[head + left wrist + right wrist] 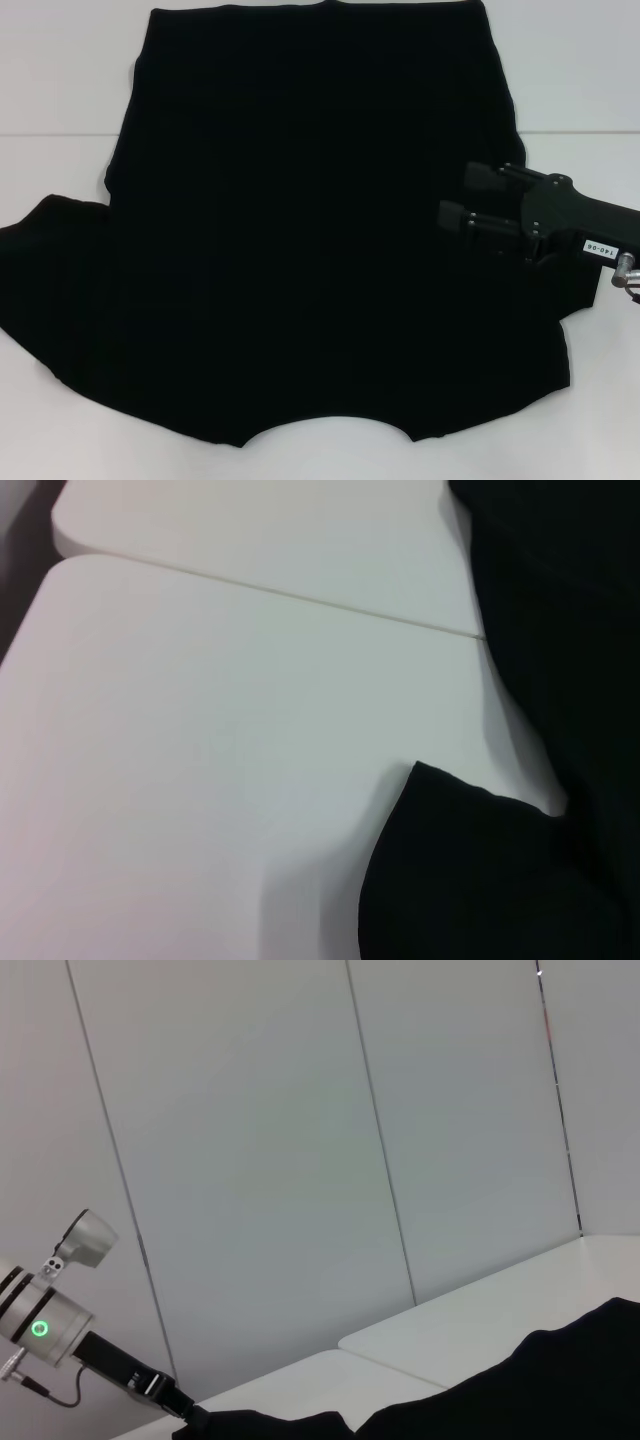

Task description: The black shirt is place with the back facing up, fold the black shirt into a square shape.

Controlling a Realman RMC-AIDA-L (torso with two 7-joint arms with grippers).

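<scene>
The black shirt (300,230) lies spread flat on the white table (60,60), neckline at the near edge and hem at the far edge. One sleeve (50,270) fans out to the left; its corner (470,870) also shows in the left wrist view. My right gripper (470,196) hovers over the shirt's right side, pointing left, open with nothing between its fingers (487,175). My left arm (45,1320) shows only far off in the right wrist view, reaching down to the shirt's edge (560,1380); its gripper end is dark against the cloth.
A seam (60,133) runs across the white table, also seen as a seam (300,598) in the left wrist view. Bare table lies left of the sleeve and along the right edge (600,400). A grey panelled wall (300,1160) stands behind the table.
</scene>
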